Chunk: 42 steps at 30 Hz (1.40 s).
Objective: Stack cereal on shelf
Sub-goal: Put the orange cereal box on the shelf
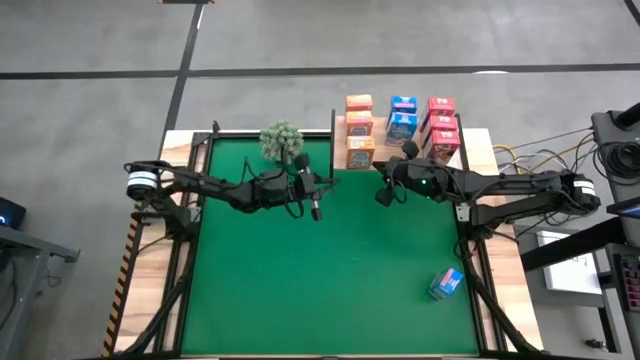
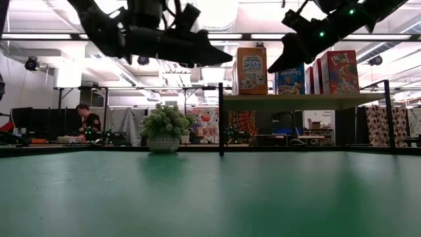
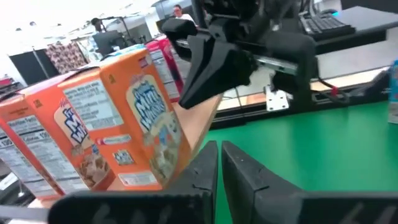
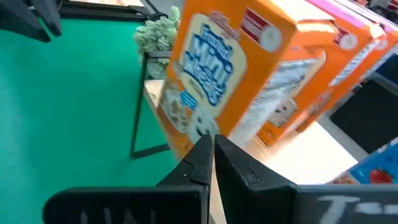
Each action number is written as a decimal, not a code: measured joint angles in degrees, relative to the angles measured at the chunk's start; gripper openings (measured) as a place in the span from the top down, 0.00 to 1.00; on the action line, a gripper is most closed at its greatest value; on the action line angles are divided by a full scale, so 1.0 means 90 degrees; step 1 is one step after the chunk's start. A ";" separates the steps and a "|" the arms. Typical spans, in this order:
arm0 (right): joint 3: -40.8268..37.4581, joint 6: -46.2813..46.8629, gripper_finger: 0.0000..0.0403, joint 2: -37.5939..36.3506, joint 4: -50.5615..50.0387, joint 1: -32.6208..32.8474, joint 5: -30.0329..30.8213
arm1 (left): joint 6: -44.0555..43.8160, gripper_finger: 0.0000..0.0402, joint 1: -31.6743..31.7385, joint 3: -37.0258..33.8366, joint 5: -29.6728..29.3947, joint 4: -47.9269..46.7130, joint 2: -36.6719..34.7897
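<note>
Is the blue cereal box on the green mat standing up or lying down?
Standing up. The blue cereal box stands upright on the green mat in the high view, away from the shelf, where the others stand.

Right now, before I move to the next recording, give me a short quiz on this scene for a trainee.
1. How many blue boxes stand on the shelf?
2. True or false: the plant stands on the shelf.
3. Where is the stray blue box? A: standing on the green mat, on the right arm's side. B: on top of the orange boxes. C: touching the plant.

Key: 1. two; 2. false, it stands on the mat beside the shelf; 3. A.
</note>
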 joint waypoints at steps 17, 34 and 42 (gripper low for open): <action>0.0000 -0.0502 0.98 0.0084 0.0389 -0.0144 -0.0592 | -0.0014 1.00 0.0357 0.0850 0.0008 -0.0034 0.0905; 0.0000 -0.0772 0.98 0.0665 0.0877 -0.0850 -0.0727 | -0.0105 1.00 0.0627 0.0887 0.0008 -0.0033 0.0927; 0.0002 -0.0759 0.98 0.0822 0.0912 -0.0883 -0.1143 | -0.0105 1.00 0.0707 0.0884 -0.0023 -0.0029 0.0927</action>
